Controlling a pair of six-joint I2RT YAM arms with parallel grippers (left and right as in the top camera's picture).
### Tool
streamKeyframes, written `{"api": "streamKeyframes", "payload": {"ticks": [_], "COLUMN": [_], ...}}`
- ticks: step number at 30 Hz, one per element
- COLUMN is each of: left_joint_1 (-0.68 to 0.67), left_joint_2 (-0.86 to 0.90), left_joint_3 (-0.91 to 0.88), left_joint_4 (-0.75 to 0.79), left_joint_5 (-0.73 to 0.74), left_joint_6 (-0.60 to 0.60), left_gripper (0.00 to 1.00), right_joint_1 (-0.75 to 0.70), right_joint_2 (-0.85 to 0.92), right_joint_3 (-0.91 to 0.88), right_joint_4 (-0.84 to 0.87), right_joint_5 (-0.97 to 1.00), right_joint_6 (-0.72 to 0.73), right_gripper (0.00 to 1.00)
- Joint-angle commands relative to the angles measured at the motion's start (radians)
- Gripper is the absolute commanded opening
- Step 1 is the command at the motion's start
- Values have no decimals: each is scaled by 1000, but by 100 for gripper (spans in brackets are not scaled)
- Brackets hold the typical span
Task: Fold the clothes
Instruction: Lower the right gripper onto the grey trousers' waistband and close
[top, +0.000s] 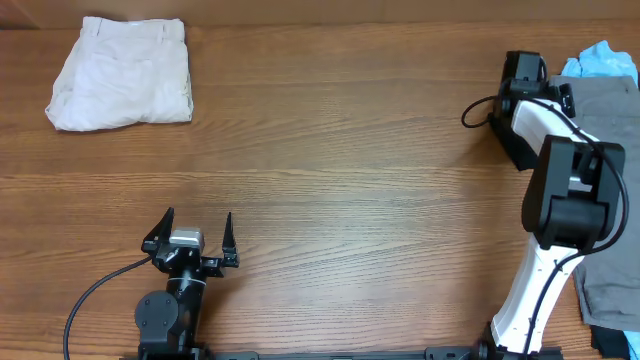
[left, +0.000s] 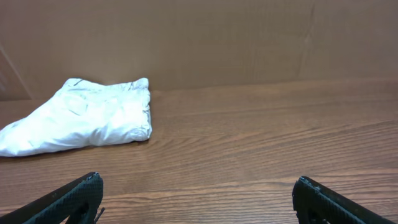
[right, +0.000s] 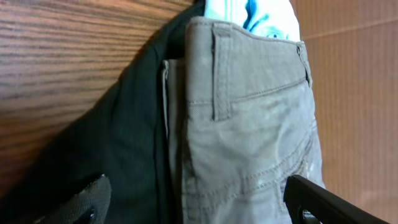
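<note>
Folded cream shorts (top: 122, 72) lie at the far left of the table and also show in the left wrist view (left: 87, 115). Grey shorts (top: 610, 115) with waistband and belt loops (right: 249, 124) lie on a pile at the right edge, over a dark garment (right: 118, 130). A light blue tee (top: 600, 62) peeks out at the pile's far end (right: 261, 12). My left gripper (top: 198, 222) is open and empty near the front edge (left: 198, 186). My right gripper (top: 548, 88) is open just above the grey shorts (right: 196, 186), holding nothing.
The wooden table (top: 340, 150) stretches between the two garment spots. A brown wall (left: 217, 37) stands behind the cream shorts. The right arm (top: 565, 190) reaches over the pile's left side. A black cable (top: 95, 295) trails from the left arm.
</note>
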Motion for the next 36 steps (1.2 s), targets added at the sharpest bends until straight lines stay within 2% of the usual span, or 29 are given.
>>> {"api": "streamKeyframes", "payload": {"ticks": [1,13,17,36], "left_joint_1": [-5,-5,-5,-5], "left_joint_2": [-11,-11,-11,-11], "left_joint_3": [-4,-4,-4,-4], "left_joint_4": [-1,-1,-1,-1], "left_joint_5": [-6,-6,-6,-6], "left_joint_6": [12,12,12,12], "left_gripper": [100,100,100,100], "right_joint_1": [-11,-53,-51,-48], "right_joint_2": [31,35,35,35], "right_joint_3": [27,27,28,28], "right_joint_4": [22,18,18,56], "right_joint_5": [25,33,34,65], "right_joint_6": [-2,13,17,141], "right_gripper": [93,87,80,73]}}
